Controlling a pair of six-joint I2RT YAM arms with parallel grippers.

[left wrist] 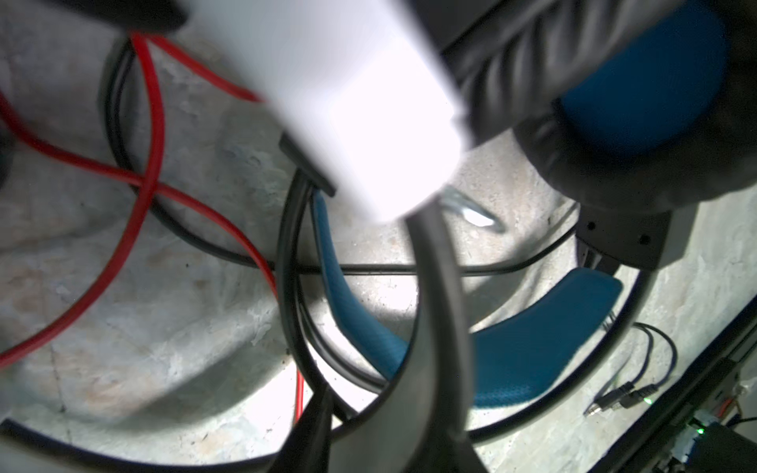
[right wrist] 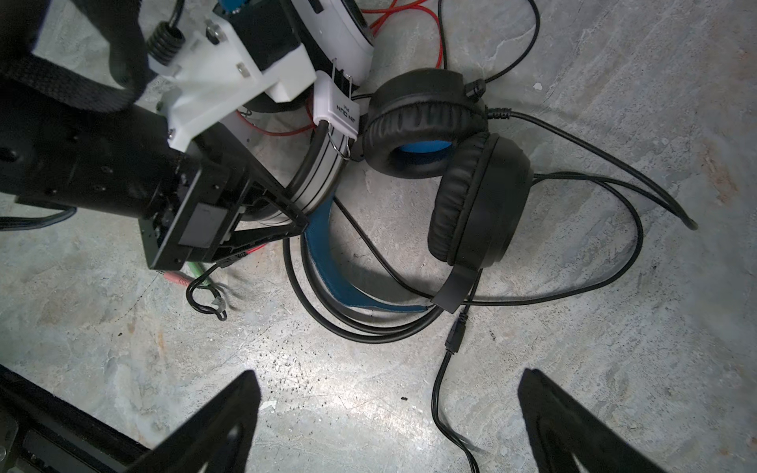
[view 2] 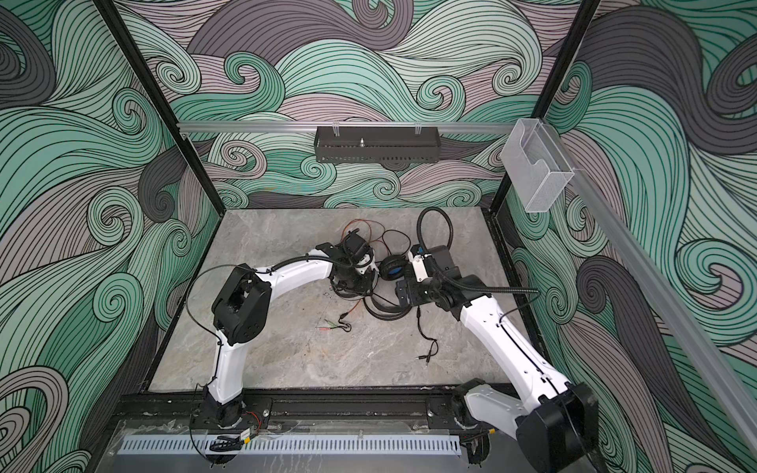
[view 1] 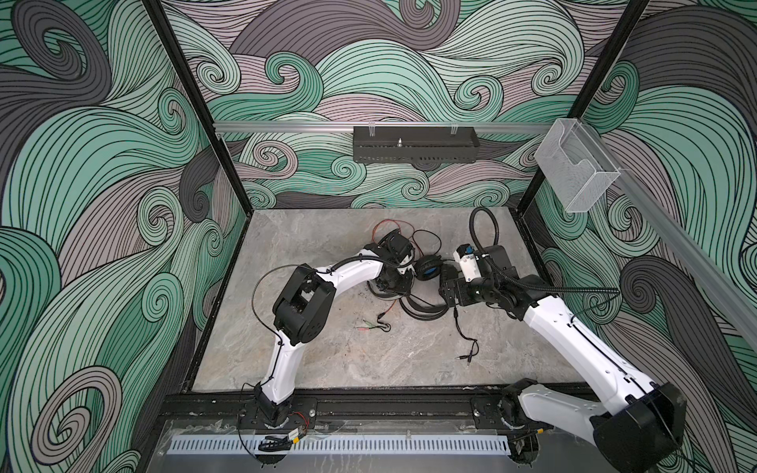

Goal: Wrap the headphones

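Note:
The black headphones with blue lining lie on the table, seen in both top views. Beside them are the white headphones, mostly hidden under my left arm in both top views. My left gripper is closing on the white headphones' striped headband. Behind them the red cord loops loosely. My right gripper hangs open well above the table, near the black headband. The black cord runs between its fingers untouched.
Green and pink plugs and black plugs lie loose on the marble table. A black basket hangs on the rear rail. A clear box is mounted at the right. Patterned walls close in three sides.

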